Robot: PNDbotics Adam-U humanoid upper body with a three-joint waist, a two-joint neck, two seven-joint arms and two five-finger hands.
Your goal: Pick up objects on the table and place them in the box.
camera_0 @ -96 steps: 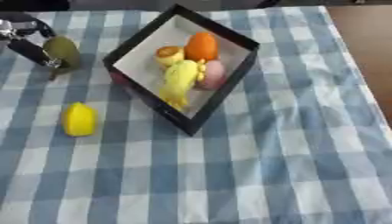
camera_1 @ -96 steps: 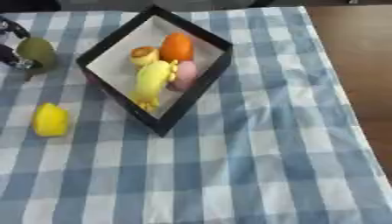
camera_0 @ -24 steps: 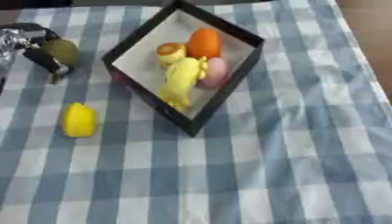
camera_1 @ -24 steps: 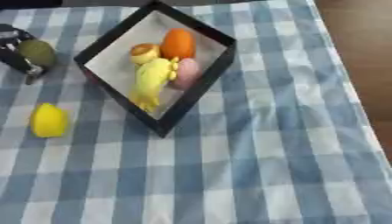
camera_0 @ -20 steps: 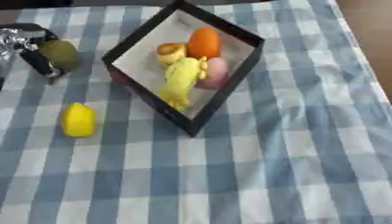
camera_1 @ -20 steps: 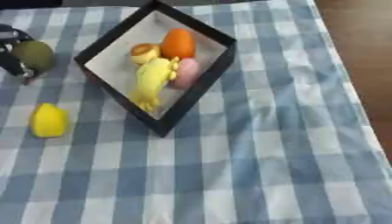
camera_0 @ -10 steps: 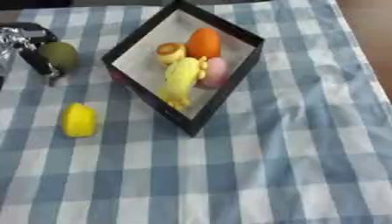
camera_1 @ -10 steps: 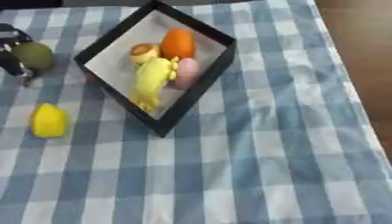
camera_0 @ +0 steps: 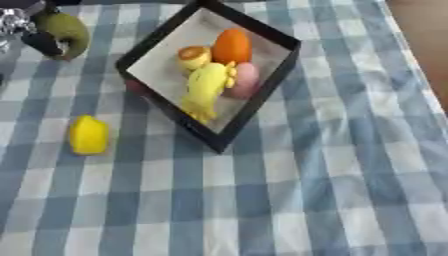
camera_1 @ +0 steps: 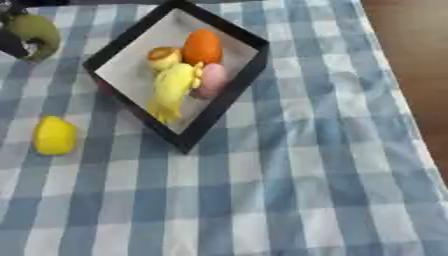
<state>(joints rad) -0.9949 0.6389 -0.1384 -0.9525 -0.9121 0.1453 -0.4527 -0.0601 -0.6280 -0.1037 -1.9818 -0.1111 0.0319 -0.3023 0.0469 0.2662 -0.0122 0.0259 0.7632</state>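
My left hand (camera_0: 19,24) shows at the top left corner, black and silver, its fingers curled round an olive-green fruit (camera_0: 70,31) held near the picture's top edge, left of the box. The black box (camera_0: 262,95) with a pale inside lies cornerwise at the upper middle. In it are an orange (camera_0: 232,46), a yellow toy animal, a pink piece (camera_0: 246,78) and a small orange-yellow piece (camera_0: 193,54). A yellow lemon (camera_0: 88,135) lies on the cloth, below and left of the box. My right hand shows in neither view.
A blue-and-white checked cloth (camera_0: 306,200) covers the table. The cloth's right edge runs along brown wooden tabletop at the upper right. Bare cloth fills the lower half and the right side of the view.
My left hand has moved with the green fruit toward the top edge of the picture. The box, its contents and the lemon have stayed where they were.
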